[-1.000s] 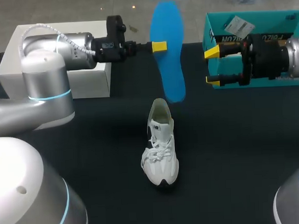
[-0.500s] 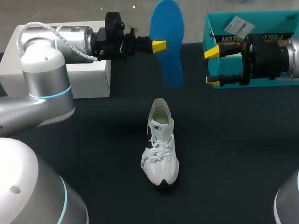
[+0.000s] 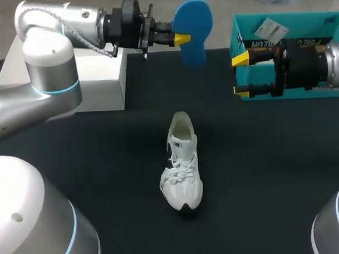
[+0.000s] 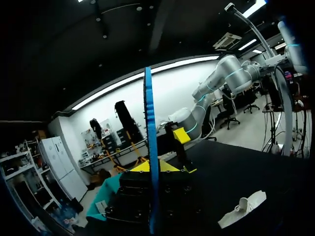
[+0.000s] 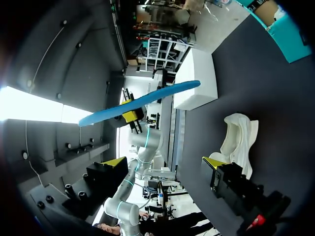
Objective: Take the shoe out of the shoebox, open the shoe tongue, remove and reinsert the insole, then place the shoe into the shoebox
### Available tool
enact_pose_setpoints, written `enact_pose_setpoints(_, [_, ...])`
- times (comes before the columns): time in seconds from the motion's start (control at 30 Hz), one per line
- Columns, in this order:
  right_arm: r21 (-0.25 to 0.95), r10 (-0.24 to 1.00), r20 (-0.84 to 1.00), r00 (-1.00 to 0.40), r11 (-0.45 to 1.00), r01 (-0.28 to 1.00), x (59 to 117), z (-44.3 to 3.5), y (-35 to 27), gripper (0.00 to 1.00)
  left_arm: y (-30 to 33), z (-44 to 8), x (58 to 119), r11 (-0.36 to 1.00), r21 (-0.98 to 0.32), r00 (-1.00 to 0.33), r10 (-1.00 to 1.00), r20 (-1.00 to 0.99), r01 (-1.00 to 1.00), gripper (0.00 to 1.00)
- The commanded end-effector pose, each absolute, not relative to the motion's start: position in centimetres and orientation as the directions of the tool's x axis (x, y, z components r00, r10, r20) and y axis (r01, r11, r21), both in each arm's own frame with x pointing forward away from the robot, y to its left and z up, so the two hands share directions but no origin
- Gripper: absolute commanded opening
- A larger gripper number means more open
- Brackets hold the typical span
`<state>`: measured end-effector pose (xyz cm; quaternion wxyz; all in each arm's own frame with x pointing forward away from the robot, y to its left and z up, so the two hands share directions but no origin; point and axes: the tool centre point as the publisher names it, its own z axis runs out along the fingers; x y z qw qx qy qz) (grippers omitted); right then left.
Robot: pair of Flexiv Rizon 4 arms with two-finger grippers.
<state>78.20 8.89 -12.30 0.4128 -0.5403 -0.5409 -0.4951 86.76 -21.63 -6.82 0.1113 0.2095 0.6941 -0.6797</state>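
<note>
The teal shoebox (image 3: 299,23) at the far right holds only a paper tag (image 3: 271,28) (no shoe). The white sneaker (image 3: 182,163) stands on the dark table (image 3: 271,168) with its mouth open, probably ready to take the insole back. The left gripper (image 3: 183,38) is clamped on the blue insole (image 3: 192,23), held high beyond the sneaker, and the right gripper (image 3: 240,75), fingers apart, is empty before the shoebox.

Soft, even overhead light; harsh glare in wrist views

The shoe (image 3: 182,163) lies mid-table, toe toward the near edge. Behind it, above the far edge, the insole (image 3: 192,23) hangs in the left gripper (image 3: 183,39), between a box (image 3: 98,79) at left and the shoebox (image 3: 311,24) at right. The right gripper (image 3: 240,75) is at the shoebox's left end.
</note>
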Motion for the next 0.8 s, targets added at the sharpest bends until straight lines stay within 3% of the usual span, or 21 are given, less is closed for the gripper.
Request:
enact_pose_setpoints(0.03, [0.089, 0.177, 0.981, -0.074, -0.076, 0.993, 78.2, -12.3, 9.1, 1.00, -21.6, -6.6, 86.6, 0.072, 0.249, 0.229, 0.213, -0.950, 0.966, 0.00])
enact_pose_setpoints(0.1, [0.089, 0.177, 0.981, -0.074, -0.076, 0.993, 78.2, -12.3, 9.1, 1.00, -21.6, -6.6, 86.6, 0.072, 0.249, 0.229, 0.213, -0.950, 0.966, 0.00])
enact_pose_setpoints(0.2, [0.089, 0.177, 0.981, -0.074, -0.076, 0.993, 78.2, -12.3, 9.1, 1.00, -21.9, -7.2, 86.8, 0.080, 0.557, 0.530, 0.220, -0.819, 0.827, 0.00])
enact_pose_setpoints(0.3, [0.089, 0.177, 0.981, -0.074, -0.076, 0.993, 78.2, -12.3, 9.1, 1.00, -21.8, -8.2, 86.8, 0.114, 0.682, 0.653, 0.209, -0.728, 0.723, 0.00])
enact_pose_setpoints(0.47, [0.089, 0.177, 0.981, -0.074, -0.076, 0.993, 78.2, -12.3, 9.1, 1.00, -21.4, -9.2, 86.4, 0.167, 0.776, 0.760, 0.157, -0.630, 0.608, 0.00])
enact_pose_setpoints(0.8, [0.092, 0.190, 0.979, -0.070, -0.109, 0.990, 79.9, -11.0, 8.2, 1.00, -21.7, -8.9, 86.5, 0.244, 0.818, 0.822, 0.116, -0.558, 0.521, 0.00])
